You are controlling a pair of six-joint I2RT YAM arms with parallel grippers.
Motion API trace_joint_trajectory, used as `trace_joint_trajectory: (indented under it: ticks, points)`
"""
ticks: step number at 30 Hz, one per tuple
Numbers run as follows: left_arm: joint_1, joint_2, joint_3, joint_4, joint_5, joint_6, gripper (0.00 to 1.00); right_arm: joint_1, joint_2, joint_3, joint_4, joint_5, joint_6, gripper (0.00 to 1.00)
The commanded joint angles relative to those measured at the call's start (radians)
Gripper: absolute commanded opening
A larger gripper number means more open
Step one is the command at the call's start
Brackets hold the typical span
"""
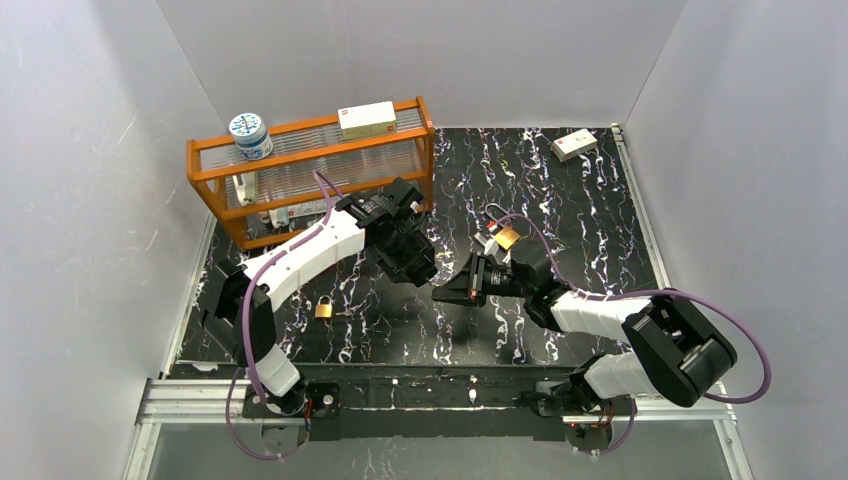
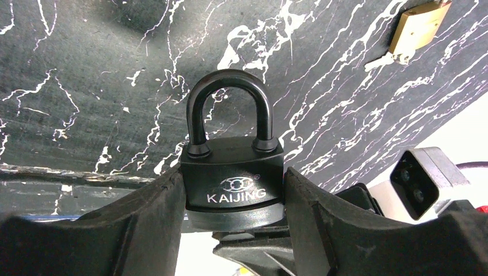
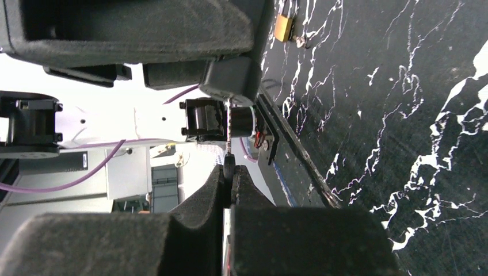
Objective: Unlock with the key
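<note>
A black padlock point(image 2: 233, 172) marked KAIJING sits clamped by its body between my left gripper's point(image 2: 233, 192) two pads, shackle pointing away and seated in the body. In the top view the left gripper point(image 1: 415, 258) hangs over the mat's middle, with the padlock hidden under it. My right gripper point(image 3: 230, 172) is shut on the black head of a key point(image 3: 228, 138). The thin blade runs straight up to the underside of the padlock point(image 3: 230, 80) and touches it there. In the top view the right gripper point(image 1: 445, 292) lies just below and right of the left one.
A brass padlock point(image 1: 323, 310) lies on the black marbled mat point(image 1: 560, 210) at the front left, another brass padlock point(image 1: 507, 237) with keys behind the right arm. An orange rack point(image 1: 300, 170) with a jar point(image 1: 250, 135) and a box point(image 1: 367, 120) stands back left. A white box point(image 1: 574, 145) is back right.
</note>
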Motion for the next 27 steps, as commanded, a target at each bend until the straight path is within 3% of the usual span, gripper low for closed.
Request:
trace_joint_trajectory:
  ticks: [1, 15, 23, 27]
  points:
    - [-0.001, -0.065, -0.001, -0.002, 0.028, -0.003, 0.0, -0.011, -0.019, 0.03, -0.019, 0.063, -0.002, 0.01]
    - [-0.001, -0.071, -0.007, -0.004, 0.022, 0.003, 0.0, -0.025, -0.097, 0.021, -0.113, 0.133, -0.028, 0.01]
    - [-0.001, -0.068, -0.01, 0.021, 0.047, 0.003, 0.0, -0.025, -0.015, 0.092, -0.142, 0.108, 0.006, 0.01]
    - [-0.001, -0.071, -0.022, 0.042, 0.051, 0.001, 0.0, -0.026, 0.065, 0.201, -0.242, 0.071, 0.025, 0.01]
